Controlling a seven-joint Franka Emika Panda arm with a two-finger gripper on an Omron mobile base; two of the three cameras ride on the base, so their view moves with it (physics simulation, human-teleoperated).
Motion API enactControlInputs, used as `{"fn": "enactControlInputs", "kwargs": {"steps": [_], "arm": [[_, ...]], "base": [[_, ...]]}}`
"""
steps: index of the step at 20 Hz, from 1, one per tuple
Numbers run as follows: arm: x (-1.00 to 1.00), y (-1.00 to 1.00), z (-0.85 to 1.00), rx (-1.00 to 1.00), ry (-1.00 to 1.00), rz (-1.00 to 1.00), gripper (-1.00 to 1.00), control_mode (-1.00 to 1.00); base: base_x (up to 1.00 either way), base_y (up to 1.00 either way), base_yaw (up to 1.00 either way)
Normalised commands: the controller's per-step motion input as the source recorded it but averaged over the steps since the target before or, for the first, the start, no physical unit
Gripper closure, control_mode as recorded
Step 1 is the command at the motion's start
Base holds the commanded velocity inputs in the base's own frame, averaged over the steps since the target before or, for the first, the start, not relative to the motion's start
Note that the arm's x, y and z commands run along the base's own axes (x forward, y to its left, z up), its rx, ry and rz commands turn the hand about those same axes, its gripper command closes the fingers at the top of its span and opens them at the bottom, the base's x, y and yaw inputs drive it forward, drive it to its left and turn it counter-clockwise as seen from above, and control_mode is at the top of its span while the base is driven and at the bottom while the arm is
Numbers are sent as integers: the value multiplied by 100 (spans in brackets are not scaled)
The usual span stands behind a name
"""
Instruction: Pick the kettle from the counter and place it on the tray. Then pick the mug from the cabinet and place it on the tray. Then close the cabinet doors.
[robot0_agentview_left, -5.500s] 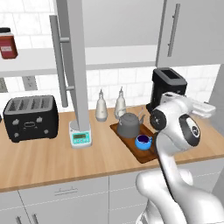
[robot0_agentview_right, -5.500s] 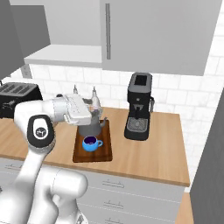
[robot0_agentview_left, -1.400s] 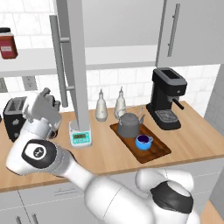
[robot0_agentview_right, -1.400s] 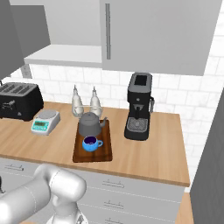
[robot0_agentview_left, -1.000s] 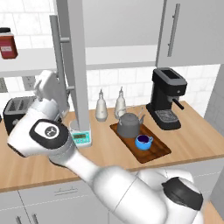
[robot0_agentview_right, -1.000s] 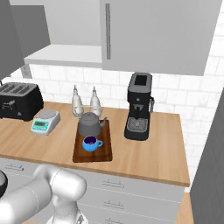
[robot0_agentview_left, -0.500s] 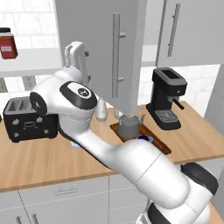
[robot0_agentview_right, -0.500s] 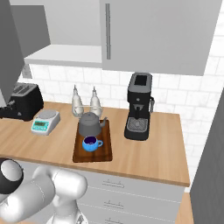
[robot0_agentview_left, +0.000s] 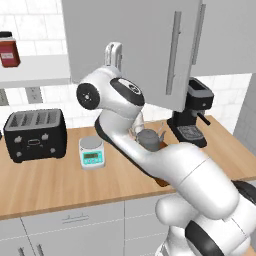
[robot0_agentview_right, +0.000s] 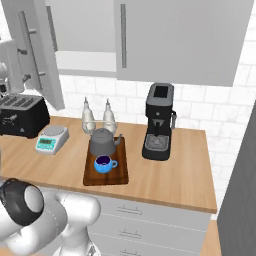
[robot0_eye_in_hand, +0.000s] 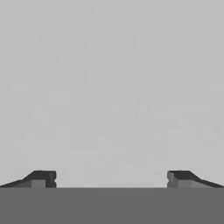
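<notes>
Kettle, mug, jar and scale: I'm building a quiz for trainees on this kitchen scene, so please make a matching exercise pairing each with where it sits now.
Things:
1. squat dark grey metal kettle
2. small glossy bright-blue mug
3. red jar with black lid
4. small white scale with a green display

Places:
A. on the white cabinet shelf
B. on the bare wooden counter, beside the black toaster
C. at the back end of the dark brown wooden tray
D. at the front part of the same tray

Pairs: 1-C, 2-D, 3-A, 4-B

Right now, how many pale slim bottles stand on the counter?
2. Both bottles stand side by side at the back of the counter, behind the kettle: one on the left, one on the right. No more are hidden behind the arm.
</notes>
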Motion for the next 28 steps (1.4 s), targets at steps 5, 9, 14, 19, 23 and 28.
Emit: {"fn": "enactControlInputs", "kwargs": {"steps": [5,9,14,19,23,28], "arm": [[79,-86,-7,13,0,23,-100,-100],[86,-83,-3,11,0,20,-100,-100],[97,-77,-15,9,1,12,-100,-100],[100,-69,-23,7,4,8,-100,-100],[100,-62,-28,5,6,8,-100,-100],[100,-58,-35,4,7,6,-100,-100]], "base": [[0,0,0],[0,0,0],[0,0,0],[0,0,0],[0,0,0],[0,0,0]]}}
